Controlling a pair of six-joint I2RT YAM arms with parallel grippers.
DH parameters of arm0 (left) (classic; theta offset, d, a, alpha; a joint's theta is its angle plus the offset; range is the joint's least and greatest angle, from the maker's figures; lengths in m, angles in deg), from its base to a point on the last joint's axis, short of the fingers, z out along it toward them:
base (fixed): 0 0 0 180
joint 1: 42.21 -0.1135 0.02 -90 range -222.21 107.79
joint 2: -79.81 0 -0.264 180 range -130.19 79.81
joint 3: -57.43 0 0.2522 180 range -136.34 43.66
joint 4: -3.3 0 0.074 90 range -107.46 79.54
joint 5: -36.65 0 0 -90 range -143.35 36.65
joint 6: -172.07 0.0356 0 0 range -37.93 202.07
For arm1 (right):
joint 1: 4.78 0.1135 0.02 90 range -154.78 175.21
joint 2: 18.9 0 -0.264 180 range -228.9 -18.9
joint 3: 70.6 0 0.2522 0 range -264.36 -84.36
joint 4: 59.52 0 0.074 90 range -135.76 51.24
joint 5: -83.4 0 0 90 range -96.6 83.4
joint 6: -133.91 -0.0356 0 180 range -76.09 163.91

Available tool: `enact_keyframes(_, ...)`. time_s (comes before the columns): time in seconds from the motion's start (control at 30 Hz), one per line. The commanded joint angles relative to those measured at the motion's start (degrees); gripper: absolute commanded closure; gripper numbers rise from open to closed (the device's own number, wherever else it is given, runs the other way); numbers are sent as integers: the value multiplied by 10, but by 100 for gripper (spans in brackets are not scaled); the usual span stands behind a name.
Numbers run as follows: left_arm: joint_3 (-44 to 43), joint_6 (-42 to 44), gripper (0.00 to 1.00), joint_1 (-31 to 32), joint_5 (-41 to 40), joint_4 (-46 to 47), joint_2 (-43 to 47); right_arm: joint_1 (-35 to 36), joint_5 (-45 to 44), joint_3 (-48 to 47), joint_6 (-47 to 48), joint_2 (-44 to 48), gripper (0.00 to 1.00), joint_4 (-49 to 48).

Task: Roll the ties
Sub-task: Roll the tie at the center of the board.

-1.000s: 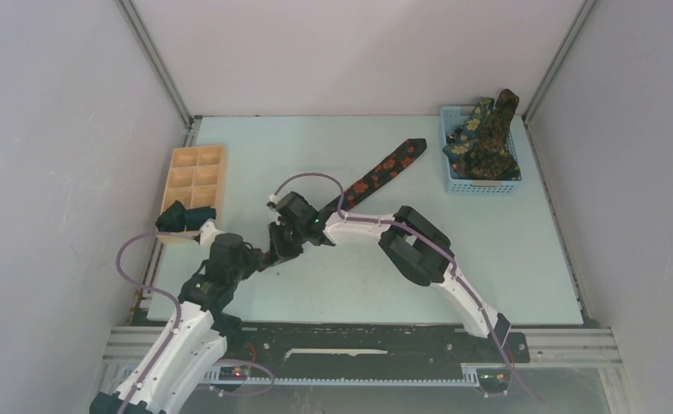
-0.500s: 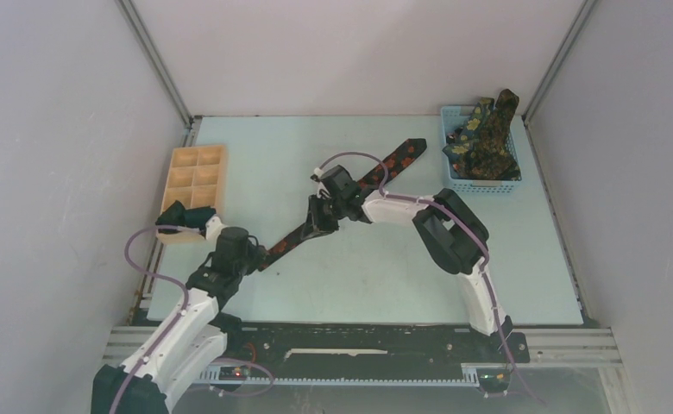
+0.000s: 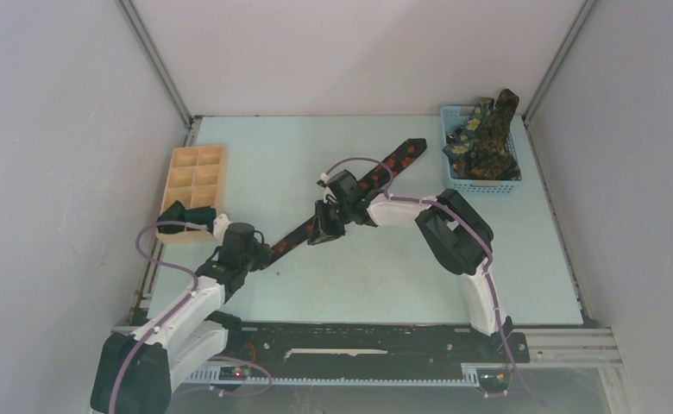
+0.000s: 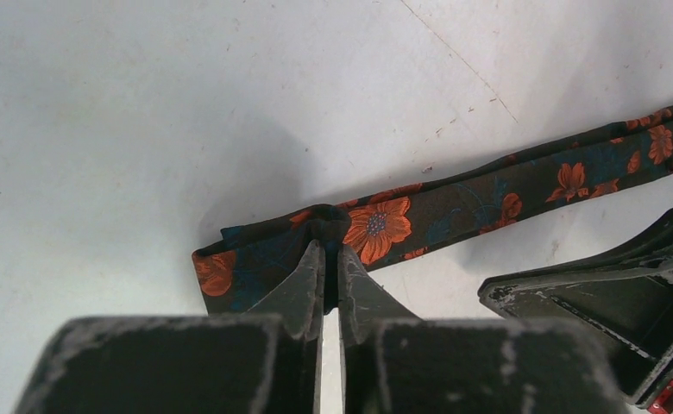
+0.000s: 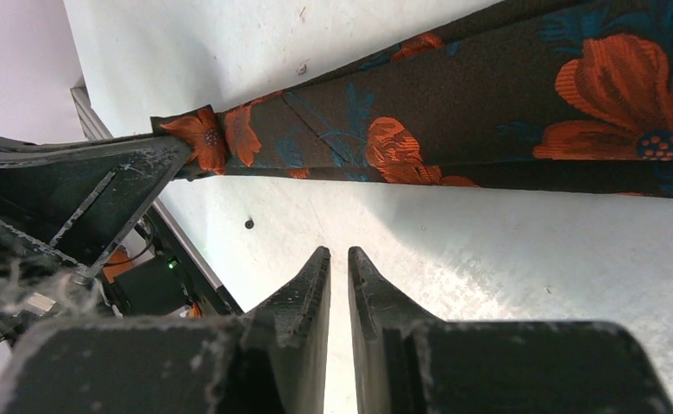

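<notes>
A black tie with red-orange flowers (image 3: 399, 158) lies stretched diagonally across the pale blue table. My left gripper (image 3: 262, 256) is shut on the tie's narrow near end. The left wrist view shows the fabric (image 4: 488, 185) pinched between the jaws of that gripper (image 4: 331, 250). My right gripper (image 3: 320, 231) is by the tie's middle. In the right wrist view that gripper (image 5: 339, 254) is shut and empty, just beside the tie (image 5: 454, 121). Dark green ties with yellow flowers (image 3: 484, 138) are piled in the blue basket.
The blue mesh basket (image 3: 484, 185) stands at the back right. A pale wooden compartment tray (image 3: 197, 168) sits at the left edge, with a rolled dark green tie (image 3: 185, 216) at its near end. Metal frame rails run along the table's sides.
My right gripper has moved away from the left gripper, up and right along the tie to its middle. The left gripper has shifted slightly right, still holding the narrow end.
</notes>
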Motion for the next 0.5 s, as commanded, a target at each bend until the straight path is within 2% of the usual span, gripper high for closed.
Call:
enact_keyframes(0.0,-5,-4,84,-4,8,37,-12,-1,8,-3,9,44,83,-29)
enact_keyframes(0.1,8,-11,56,-4,13,54,-5,-1,8,-12,9,43,83,-29)
enact_keyframes(0.17,15,-14,49,-4,13,62,3,2,8,-23,9,40,82,-26)
enact_keyframes(0.23,20,-18,48,-4,10,63,9,5,7,-35,11,37,82,-20)
enact_keyframes(0.33,27,-24,52,-4,5,65,16,13,7,-54,12,29,81,-16)
enact_keyframes(0.47,38,-36,67,-4,3,68,24,23,9,-86,11,15,79,-8)
